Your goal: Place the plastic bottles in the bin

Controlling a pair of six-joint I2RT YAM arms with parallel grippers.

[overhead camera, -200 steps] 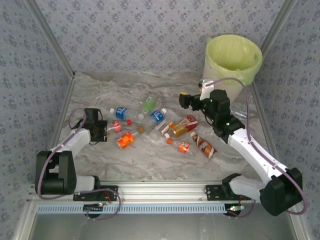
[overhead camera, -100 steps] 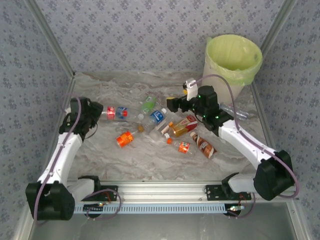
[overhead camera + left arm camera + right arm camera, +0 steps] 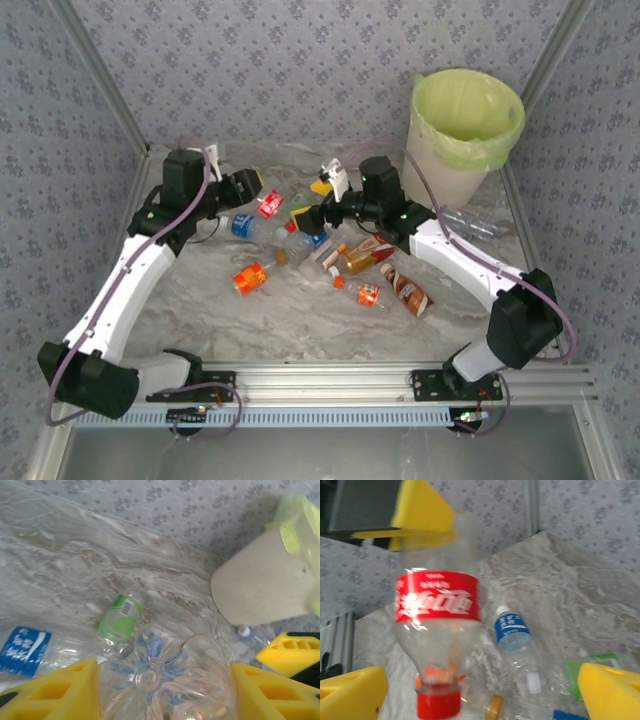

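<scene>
The left gripper (image 3: 164, 672) clenches its yellow fingers on a clear red-labelled cola bottle (image 3: 437, 605), seen from the right wrist hanging with its red cap pointing down; the bottle is held over the far left-centre of the marble-patterned table (image 3: 300, 325), well apart from the bin (image 3: 440, 172), a tall white tub lined with a pale yellow-green bag that stands in the far right corner; facing the bottle, the right gripper (image 3: 482, 680) has its yellow fingers spread wide and grasps nothing; around the two grippers more bottles lie scattered on the table; a blue-labelled bottle (image 3: 240, 225) lies near the left gripper, and a green-labelled bottle (image 3: 120, 622) lies between the two grippers; nearer the arm bases lie an orange-labelled bottle (image 3: 250, 277), a red-and-orange-labelled bottle (image 3: 372, 245), a small orange bottle (image 3: 366, 293) and a brown-labelled bottle (image 3: 410, 292); an unlabelled clear bottle (image 3: 468, 222) lies on its side near the foot of the bin.
</scene>
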